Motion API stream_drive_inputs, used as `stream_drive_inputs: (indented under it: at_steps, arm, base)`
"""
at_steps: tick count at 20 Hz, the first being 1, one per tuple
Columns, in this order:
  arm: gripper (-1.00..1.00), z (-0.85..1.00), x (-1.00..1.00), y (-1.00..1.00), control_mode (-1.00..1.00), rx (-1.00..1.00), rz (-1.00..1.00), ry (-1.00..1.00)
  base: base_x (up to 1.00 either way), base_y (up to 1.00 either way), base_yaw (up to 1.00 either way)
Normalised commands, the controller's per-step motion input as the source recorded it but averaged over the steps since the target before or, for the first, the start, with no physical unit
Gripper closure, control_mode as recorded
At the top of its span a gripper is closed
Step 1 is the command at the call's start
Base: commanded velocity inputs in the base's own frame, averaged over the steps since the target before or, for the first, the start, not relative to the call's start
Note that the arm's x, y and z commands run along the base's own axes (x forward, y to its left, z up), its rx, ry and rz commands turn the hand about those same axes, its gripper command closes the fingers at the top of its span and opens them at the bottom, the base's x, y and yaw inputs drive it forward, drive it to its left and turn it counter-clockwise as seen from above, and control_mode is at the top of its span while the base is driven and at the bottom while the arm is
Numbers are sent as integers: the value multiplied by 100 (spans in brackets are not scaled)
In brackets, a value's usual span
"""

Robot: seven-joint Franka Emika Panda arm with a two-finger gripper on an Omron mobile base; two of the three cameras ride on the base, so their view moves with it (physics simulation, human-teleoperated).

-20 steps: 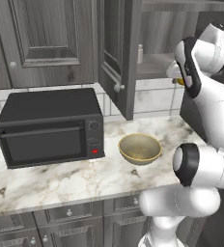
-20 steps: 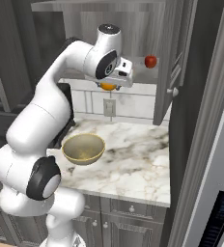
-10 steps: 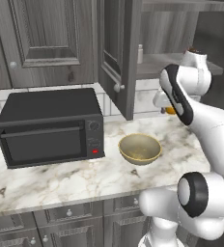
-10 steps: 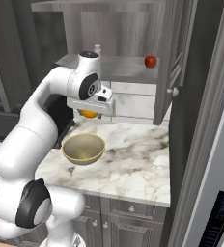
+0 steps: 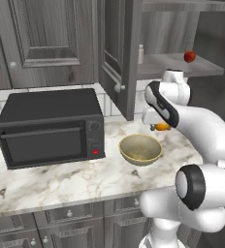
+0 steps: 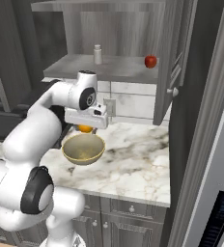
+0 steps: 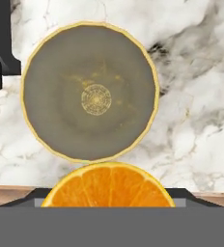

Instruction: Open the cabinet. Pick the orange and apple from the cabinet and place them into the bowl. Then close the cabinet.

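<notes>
Hand point(image 6: 86, 127): closed on the orange point(image 7: 108, 185); jaws held wide by the fruit; poised above the surface point(image 6: 133, 164)
Orange: gripped in the hand; held over the near rim of the bowl point(image 6: 83, 148); not yet inside it
Bowl: set on the marble surface, beside the microwave point(image 5: 50, 127); nothing is seen inside
Apple point(image 6: 150, 61): left on the cabinet point(image 5: 118, 53) shelf, near its right end
Cabinet: doors swung open; a small bottle point(image 6: 98, 54) is stood on the shelf, well apart from the apple
</notes>
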Motion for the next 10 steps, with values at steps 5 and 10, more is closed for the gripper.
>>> stream_drive_inputs:
  at_steps: [5, 10]
  arm:
    - [100, -66, 36, 20, -100, 0, 2, 17]
    - [100, -74, 7, 13, -100, 0, 5, 1]
  base:
    - [0, 0, 0]
    - [0, 0, 0]
